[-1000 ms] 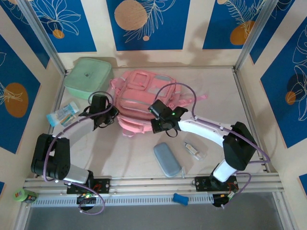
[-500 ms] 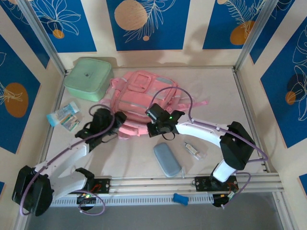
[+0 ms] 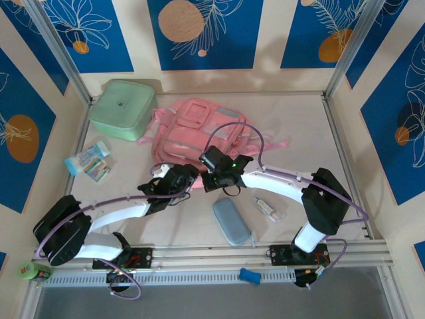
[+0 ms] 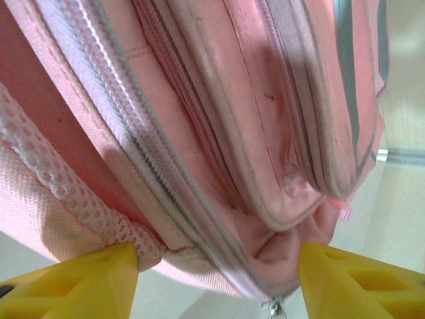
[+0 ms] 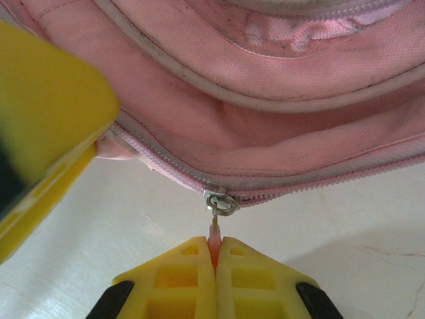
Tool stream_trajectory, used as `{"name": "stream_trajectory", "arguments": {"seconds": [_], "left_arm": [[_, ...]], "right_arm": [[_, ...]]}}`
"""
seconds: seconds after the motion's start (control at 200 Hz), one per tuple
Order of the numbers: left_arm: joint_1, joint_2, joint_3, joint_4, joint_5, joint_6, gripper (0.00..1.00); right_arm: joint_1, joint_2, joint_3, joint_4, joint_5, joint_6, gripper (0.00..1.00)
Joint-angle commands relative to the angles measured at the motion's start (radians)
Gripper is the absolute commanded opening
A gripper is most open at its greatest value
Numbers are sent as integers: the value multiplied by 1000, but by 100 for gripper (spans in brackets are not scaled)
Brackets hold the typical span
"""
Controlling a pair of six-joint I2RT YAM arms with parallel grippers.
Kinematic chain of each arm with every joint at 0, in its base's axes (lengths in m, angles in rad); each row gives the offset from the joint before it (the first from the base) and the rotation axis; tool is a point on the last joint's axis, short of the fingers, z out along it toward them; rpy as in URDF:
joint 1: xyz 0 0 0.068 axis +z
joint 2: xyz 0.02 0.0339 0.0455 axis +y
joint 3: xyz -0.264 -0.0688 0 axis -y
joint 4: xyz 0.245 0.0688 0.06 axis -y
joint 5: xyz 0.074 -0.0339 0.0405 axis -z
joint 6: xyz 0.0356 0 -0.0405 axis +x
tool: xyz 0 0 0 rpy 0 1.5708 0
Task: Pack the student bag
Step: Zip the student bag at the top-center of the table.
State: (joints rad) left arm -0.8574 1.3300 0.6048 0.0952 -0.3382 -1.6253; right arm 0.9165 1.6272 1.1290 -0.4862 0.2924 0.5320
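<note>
The student bag (image 3: 199, 126), pink with grey strips, lies flat in the middle of the table. My right gripper (image 3: 212, 175) sits at its near edge. In the right wrist view this gripper (image 5: 215, 251) is shut on the pink pull tab (image 5: 214, 232) that hangs from the metal zipper slider (image 5: 220, 201). My left gripper (image 3: 191, 181) is just left of it, open. Its yellow fingers (image 4: 73, 286) straddle the bag's lower edge (image 4: 219, 266) without squeezing it, and the slider (image 4: 275, 308) shows between them. The bag's zipper looks closed.
A mint-green lidded box (image 3: 121, 109) stands at the back left. Small packets (image 3: 89, 161) lie left of the bag. Near the front lie a grey-blue oval case (image 3: 231, 221) and a small tube (image 3: 269, 209). The left gripper's yellow finger (image 5: 46, 119) crowds the right wrist view.
My left arm swung from the bag's left side round to its near edge beside the right gripper, and its jaws opened. The right gripper kept its hold and shifted slightly left.
</note>
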Motion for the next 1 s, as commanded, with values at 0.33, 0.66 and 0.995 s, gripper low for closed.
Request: {"name": "stream_trajectory", "arguments": {"seconds": [0.33,0.66,0.995], "left_arm": [[-13,60,82,-81,-141,-41,23],[76,-113,29,-202,-151,121,0],[321,-265,-22,-267,46,343,0]], "right_arm": [[22,-3,18,-36,60,-4,0],[-20,-68,-95,-54,121,-18,0],[-202,-64,-142,-56,138,-8,0]]}}
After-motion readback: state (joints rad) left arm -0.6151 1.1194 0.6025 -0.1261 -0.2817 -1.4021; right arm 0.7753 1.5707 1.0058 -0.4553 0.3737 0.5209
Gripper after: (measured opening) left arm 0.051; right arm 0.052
